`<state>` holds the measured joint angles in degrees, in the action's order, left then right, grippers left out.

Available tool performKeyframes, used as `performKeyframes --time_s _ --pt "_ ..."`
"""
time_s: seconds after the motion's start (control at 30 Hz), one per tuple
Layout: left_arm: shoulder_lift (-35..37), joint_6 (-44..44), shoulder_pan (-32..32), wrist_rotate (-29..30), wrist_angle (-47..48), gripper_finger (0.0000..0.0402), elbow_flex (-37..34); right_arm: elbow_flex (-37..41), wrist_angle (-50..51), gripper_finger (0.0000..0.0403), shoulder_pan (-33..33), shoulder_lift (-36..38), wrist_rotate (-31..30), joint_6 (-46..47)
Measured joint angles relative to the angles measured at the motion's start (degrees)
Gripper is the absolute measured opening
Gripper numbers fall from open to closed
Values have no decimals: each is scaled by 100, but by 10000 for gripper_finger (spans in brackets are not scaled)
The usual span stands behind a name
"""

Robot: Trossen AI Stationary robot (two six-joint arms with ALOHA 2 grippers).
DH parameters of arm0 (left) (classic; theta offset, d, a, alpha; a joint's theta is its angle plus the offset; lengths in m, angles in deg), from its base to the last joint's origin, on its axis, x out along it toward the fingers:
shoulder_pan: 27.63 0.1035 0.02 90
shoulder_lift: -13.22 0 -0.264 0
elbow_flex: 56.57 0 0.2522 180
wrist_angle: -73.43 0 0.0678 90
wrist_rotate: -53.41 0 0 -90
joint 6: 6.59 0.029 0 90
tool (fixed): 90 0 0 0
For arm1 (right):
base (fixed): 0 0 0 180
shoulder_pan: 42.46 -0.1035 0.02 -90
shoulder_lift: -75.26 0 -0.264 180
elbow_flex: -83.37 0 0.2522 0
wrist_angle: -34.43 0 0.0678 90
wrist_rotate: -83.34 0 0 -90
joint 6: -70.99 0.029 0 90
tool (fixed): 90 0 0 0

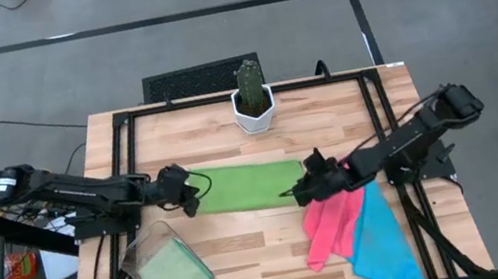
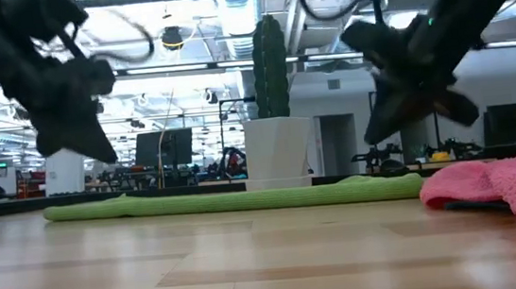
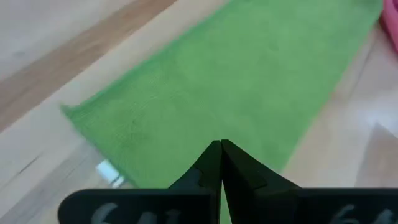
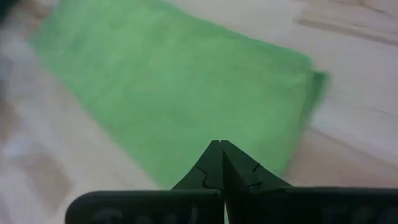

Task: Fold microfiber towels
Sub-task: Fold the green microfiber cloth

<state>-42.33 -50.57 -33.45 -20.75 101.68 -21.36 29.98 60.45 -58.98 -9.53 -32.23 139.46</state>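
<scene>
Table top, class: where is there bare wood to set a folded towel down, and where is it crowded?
Free: the strip between the green towel and the table's near edge, bordered by the clear bin and the pink towel; also both sides of the cactus pot. Crowded: the middle band, with the left claw and right claw at the towel's ends.

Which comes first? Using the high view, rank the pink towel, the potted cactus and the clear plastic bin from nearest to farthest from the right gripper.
From the right gripper, shut, at the green towel's right end:
1. Pink towel: just beside it, toward the table's front.
2. Potted cactus: at the table's back edge, middle.
3. Clear plastic bin: front left corner, holding a folded green cloth.
</scene>
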Motion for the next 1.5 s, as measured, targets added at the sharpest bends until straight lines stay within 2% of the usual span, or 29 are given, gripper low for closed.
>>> performKeyframes --time_s 0.23,0.63,0.83,0.97,1.1,1.3,1.4,1.5 --pt "-652 86 512 -30 -1215 0 -491 549 -612 17 539 -130 21 4" --pt "-1720 647 1146 -216 -1536 0 -463 679 -1439 17 1119 -907 547 42" --pt "-1735 1200 1640 -560 -1411 0 -386 710 -1376 18 1719 -708 660 -545" --pt "-1613 1519 1925 -601 -1106 0 -331 710 -956 20 2119 -489 828 -820" --pt "-1536 1715 2211 -645 -922 0 -202 727 -939 18 2417 -230 1041 -1162" --pt "-1323 1896 2296 -1081 -446 0 209 583 -1052 21 2240 564 1169 -1428" --pt "-1160 1978 2294 -1102 -105 0 471 583 -1147 17 1857 886 1048 -1451" --pt "-946 1813 2258 -1282 -2 0 578 636 -1155 13 1372 898 805 -1236"
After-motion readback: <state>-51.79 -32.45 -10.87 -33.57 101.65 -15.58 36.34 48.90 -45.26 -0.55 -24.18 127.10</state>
